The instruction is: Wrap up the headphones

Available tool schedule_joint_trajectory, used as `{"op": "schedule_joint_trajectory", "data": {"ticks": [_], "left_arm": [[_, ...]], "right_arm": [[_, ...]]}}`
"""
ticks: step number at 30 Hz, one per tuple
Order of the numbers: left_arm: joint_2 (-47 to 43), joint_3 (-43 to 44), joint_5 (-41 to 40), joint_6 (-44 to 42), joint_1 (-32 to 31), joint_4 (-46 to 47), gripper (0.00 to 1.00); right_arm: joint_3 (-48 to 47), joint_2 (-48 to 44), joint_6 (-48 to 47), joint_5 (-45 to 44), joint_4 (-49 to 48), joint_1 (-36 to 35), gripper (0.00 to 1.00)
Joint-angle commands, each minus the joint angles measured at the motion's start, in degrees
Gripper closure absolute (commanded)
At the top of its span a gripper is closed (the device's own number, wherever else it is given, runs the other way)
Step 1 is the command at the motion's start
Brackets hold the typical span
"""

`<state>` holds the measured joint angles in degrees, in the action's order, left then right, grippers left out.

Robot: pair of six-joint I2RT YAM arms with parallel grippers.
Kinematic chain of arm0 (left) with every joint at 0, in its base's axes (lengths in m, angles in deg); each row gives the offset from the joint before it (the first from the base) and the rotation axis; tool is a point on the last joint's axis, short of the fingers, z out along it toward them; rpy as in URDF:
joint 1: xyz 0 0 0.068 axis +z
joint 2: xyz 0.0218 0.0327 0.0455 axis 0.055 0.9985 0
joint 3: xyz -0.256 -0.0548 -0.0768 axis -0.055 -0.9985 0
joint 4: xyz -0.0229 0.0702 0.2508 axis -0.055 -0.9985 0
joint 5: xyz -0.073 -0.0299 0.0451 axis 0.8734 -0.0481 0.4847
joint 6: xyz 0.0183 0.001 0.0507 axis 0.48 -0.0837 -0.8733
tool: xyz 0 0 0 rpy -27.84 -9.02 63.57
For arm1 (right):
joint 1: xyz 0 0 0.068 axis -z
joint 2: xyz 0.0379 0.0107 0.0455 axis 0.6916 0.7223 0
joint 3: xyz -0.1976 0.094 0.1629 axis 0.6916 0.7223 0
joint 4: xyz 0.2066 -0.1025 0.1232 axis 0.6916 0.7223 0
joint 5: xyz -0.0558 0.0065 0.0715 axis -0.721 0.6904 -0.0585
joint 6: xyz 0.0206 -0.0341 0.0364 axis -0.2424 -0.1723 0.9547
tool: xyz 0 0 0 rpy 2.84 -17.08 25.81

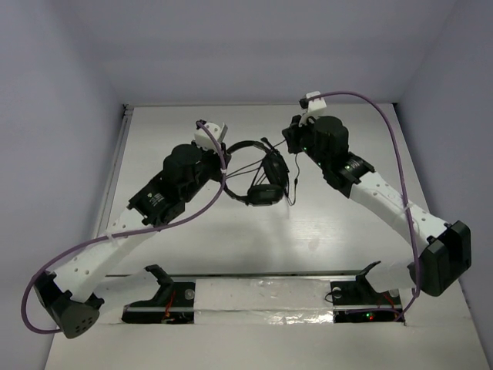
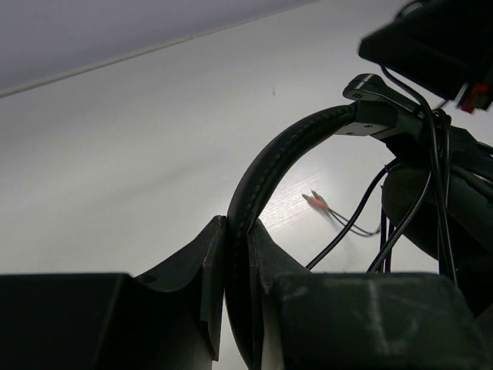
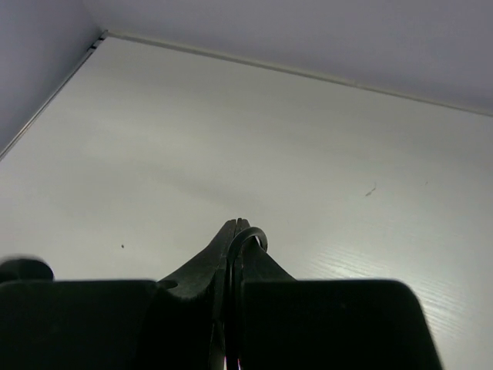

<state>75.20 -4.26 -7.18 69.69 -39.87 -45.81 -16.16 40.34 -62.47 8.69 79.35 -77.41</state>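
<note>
The black headphones (image 1: 263, 194) hang above mid-table, with the ear cups near the centre and the thin headband (image 1: 243, 146) arching to the left. My left gripper (image 1: 224, 159) is shut on the headband, which shows between the jaws in the left wrist view (image 2: 269, 166). An ear cup (image 2: 435, 220) and loops of thin black cable (image 2: 350, 223) sit to its right. The small plug (image 2: 314, 201) rests on the table. My right gripper (image 1: 292, 141) is shut on a loop of the thin cable (image 3: 260, 236), just right of the headphones.
White table (image 1: 231, 239) with raised walls left, right and back. Thick purple robot cables (image 1: 397, 146) arc over both arms. A shiny strip and two black mounts (image 1: 166, 281) run along the near edge.
</note>
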Motion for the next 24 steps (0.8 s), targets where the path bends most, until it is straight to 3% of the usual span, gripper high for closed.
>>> {"op": "schedule_joint_trajectory", "data": {"ticks": [1, 8, 14, 18, 22, 24], "left_arm": [[-1.5, 5.9, 2.2, 1.3, 2.3, 2.2, 1.0], [-2.6, 7.9, 9.8, 2.1, 8.7, 2.3, 1.0], [-1.8, 13.0, 16.2, 4.9, 10.0, 1.2, 1.0], [-0.5, 17.1, 19.0, 7.9, 10.0, 0.5, 1.0], [1.3, 21.6, 19.2, 10.5, 10.0, -1.3, 1.0], [2.4, 23.8, 19.2, 11.5, 10.0, -1.9, 1.0]], "right_arm": [[2.7, -4.2, 3.3, -1.6, -7.0, 1.6, 1.0], [5.8, -4.4, 5.4, -1.0, -9.0, 2.1, 1.0], [10.3, -3.6, 8.0, 7.3, -15.3, 2.1, 1.0], [12.8, -2.5, 8.4, 16.4, -18.9, 2.1, 0.89], [15.4, -0.7, 10.5, 20.8, -23.0, 2.1, 0.88], [17.3, -0.1, 11.8, 23.0, -26.3, 2.1, 0.81]]}}
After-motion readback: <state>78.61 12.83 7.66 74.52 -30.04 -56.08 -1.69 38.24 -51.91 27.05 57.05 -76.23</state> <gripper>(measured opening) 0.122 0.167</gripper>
